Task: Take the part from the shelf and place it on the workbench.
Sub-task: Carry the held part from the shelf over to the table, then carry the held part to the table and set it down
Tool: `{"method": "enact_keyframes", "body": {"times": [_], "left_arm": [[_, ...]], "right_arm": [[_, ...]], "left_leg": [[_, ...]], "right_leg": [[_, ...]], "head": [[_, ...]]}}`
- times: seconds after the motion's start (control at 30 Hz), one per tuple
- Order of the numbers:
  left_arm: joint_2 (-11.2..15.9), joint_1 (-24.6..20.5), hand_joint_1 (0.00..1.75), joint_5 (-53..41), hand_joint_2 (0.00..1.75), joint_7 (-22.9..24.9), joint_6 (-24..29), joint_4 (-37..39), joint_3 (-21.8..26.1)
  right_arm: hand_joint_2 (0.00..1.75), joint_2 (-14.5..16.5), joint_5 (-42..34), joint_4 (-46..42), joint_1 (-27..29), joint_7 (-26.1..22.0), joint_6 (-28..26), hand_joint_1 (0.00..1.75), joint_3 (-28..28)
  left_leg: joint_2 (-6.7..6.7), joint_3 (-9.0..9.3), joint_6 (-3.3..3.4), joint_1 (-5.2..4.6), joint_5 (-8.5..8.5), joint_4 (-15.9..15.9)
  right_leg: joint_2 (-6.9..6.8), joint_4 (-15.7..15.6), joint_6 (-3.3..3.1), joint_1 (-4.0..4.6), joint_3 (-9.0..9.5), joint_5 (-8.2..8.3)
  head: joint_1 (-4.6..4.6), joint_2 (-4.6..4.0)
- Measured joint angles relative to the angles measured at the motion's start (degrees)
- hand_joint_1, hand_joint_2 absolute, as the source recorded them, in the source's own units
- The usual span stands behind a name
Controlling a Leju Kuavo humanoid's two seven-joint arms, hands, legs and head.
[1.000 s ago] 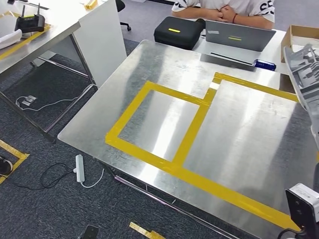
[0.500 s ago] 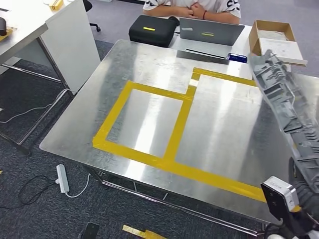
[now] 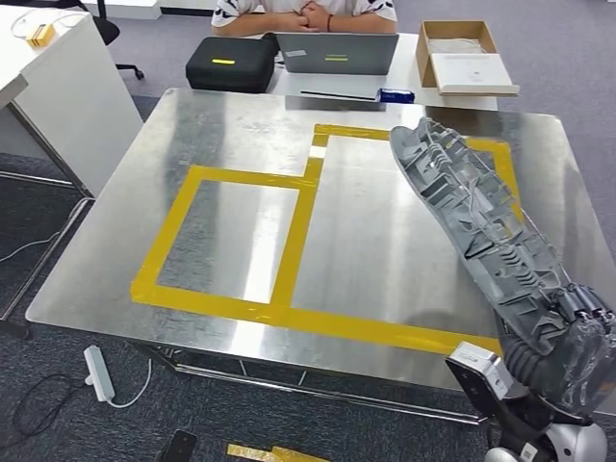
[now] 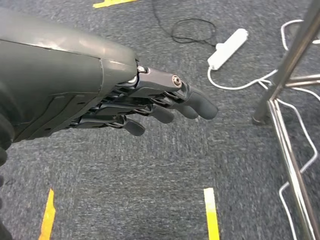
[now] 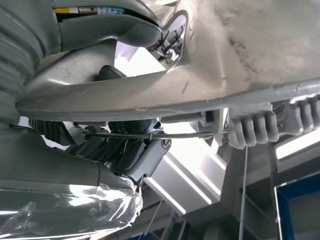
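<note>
Since a second ago the camera has swung right, so the long grey part now sits well inside the picture instead of clipped at its edge. Right hand grips its near end, holding it tilted over the workbench's right side. Left hand hangs over carpet, fingers straight, holding nothing.

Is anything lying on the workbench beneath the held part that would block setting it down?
Nothing visible does. The right hand holds the grey part above the workbench, whose taped area under it looks bare.
</note>
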Motion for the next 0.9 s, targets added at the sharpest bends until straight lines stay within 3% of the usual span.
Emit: {"method": "enact_keyframes", "body": {"times": [0.07, 0.1, 0.13, 0.23, 0.3, 0.4, 0.47, 0.53, 0.57, 0.6, 0.63, 0.7, 0.77, 0.8, 0.9], "left_arm": [[0.09, 0.10, 0.00, 0.00, 1.75, 0.01, 0.00, 0.19, 0.00], [0.15, 0.13, 0.00, 0.00, 1.75, 0.02, -0.01, 0.29, -0.02], [0.24, 0.13, 0.00, 0.00, 1.75, 0.02, -0.02, 0.40, -0.12], [0.74, -0.42, 0.00, 0.38, 1.75, 0.09, 0.05, 0.90, -1.17], [1.17, -1.21, 0.00, 1.34, 1.75, 0.10, 0.44, 1.65, -2.31], [1.90, -1.88, 0.00, 2.91, 1.75, -0.05, 1.36, 3.20, -4.28], [2.34, -2.02, 0.00, 3.61, 1.75, -0.08, 1.92, 4.03, -5.57], [2.76, -2.06, 0.00, 4.14, 1.75, -0.07, 2.30, 4.74, -6.73], [2.93, -2.05, 0.00, 4.34, 1.75, -0.07, 2.37, 5.10, -7.16], [3.12, -2.05, 0.00, 4.55, 1.75, -0.08, 2.44, 5.45, -7.57], [3.27, -2.07, 0.00, 4.83, 1.75, -0.08, 2.53, 5.74, -7.94], [3.52, -2.18, 0.00, 5.57, 1.75, -0.03, 2.80, 6.16, -8.86], [3.81, -2.41, 0.00, 6.43, 1.75, 0.27, 3.10, 6.38, -9.97], [4.02, -2.55, 0.00, 6.87, 1.75, 0.50, 3.19, 6.49, -10.65], [4.92, -3.04, 0.00, 8.37, 1.75, 0.86, 3.41, 7.10, -13.04]], "right_arm": [[1.75, -0.08, -0.31, 0.22, -0.07, -0.12, 0.10, 1.75, 0.35], [1.75, -0.14, -1.07, 0.39, -0.19, -0.35, 0.33, 1.75, 0.63], [1.75, -0.25, -2.25, 0.63, -0.58, -0.69, 0.80, 1.75, 1.12], [1.75, -0.47, -5.66, 2.28, -3.76, -1.20, 2.35, 1.75, 4.65], [1.75, -0.52, -6.99, 3.66, -6.52, -0.53, 2.60, 1.75, 7.86], [1.75, -0.76, -10.31, 5.36, -9.80, 0.23, 2.90, 1.75, 12.23], [1.75, -0.88, -11.07, 6.20, -11.36, 0.13, 3.20, 1.75, 14.53], [1.75, -0.91, -10.97, 7.04, -12.29, -0.09, 3.34, 1.75, 16.44], [1.75, -0.92, -10.94, 7.46, -12.53, -0.16, 3.33, 1.75, 17.15], [1.75, -0.92, -10.94, 7.88, -12.72, -0.21, 3.31, 1.75, 17.74], [1.75, -0.96, -10.99, 8.27, -12.95, -0.21, 3.35, 1.75, 18.22], [1.75, -1.05, -11.28, 8.95, -13.78, 0.03, 4.04, 1.75, 19.09], [1.75, -1.10, -11.54, 9.53, -15.44, 0.56, 5.79, 1.75, 20.17], [1.75, -1.10, -11.58, 9.91, -16.47, 0.85, 6.86, 1.75, 20.81], [1.75, -1.10, -11.72, 11.97, -19.73, 1.44, 9.65, 1.75, 22.81]], "left_leg": [[-0.39, -3.31, -0.01, 0.06, -2.73, 7.21], [-0.42, -3.90, 0.08, 0.06, -2.45, 8.32], [-0.44, -3.39, 0.26, 0.05, -0.99, 7.03], [-1.03, 1.78, 1.21, -0.08, 4.93, -4.41], [-1.48, 3.34, 1.64, -0.26, 5.85, -8.28], [-1.33, 3.26, 2.17, -0.10, 6.32, -9.02], [-1.11, 3.21, 2.64, 0.19, 6.82, -9.54], [-0.96, 3.05, 2.80, 0.16, 6.91, -9.52], [-0.91, 3.02, 2.81, 0.15, 6.91, -9.50], [-0.86, 3.03, 2.80, 0.15, 6.91, -9.48], [-0.85, 3.05, 2.78, 0.15, 6.89, -9.46], [-0.84, 3.13, 2.58, 0.14, 6.78, -9.36], [-0.78, 2.97, 2.03, -0.14, 6.64, -9.07], [-0.69, 2.85, 1.73, -0.26, 6.62, -8.95], [-0.38, 2.60, 0.95, -0.20, 6.35, -8.56]], "right_leg": [[0.84, 0.03, -0.21, 0.08, -0.12, 0.08], [1.25, 0.05, -0.25, 0.13, -0.15, 0.11], [1.62, 0.07, -0.29, 0.18, -0.14, 0.13], [2.81, 0.19, -0.11, 0.36, -0.14, 0.22], [3.19, 0.33, 0.35, 0.41, -0.49, 0.40], [2.89, 0.61, 1.18, 0.32, -1.10, 0.24], [1.75, 4.25, 1.62, 0.28, -2.92, -2.14], [0.85, 11.97, 2.05, 0.12, -6.38, -5.91], [0.71, 15.39, 2.23, 0.06, -7.90, -7.10], [0.66, 17.03, 2.35, 0.04, -8.62, -7.24], [0.62, 16.24, 2.38, 0.03, -8.22, -6.22], [0.27, 8.70, 2.18, 0.03, -4.60, -2.30], [-0.16, 1.81, 1.78, 0.19, -1.04, -0.15], [-0.23, 0.41, 1.55, 0.29, -0.31, 0.00], [0.18, 0.22, 0.67, 0.32, -0.38, 0.14]], "head": [[0.01, 0.00], [-0.02, 0.00], [-0.02, 0.00], [-0.03, 0.00], [-0.04, 0.00], [0.01, 0.00], [0.34, 0.00], [0.62, 0.00], [0.61, 0.00], [0.62, 0.00], [0.65, 0.00], [0.66, 0.00], [0.61, 0.00], [0.58, 0.00], [0.54, 0.00]]}}
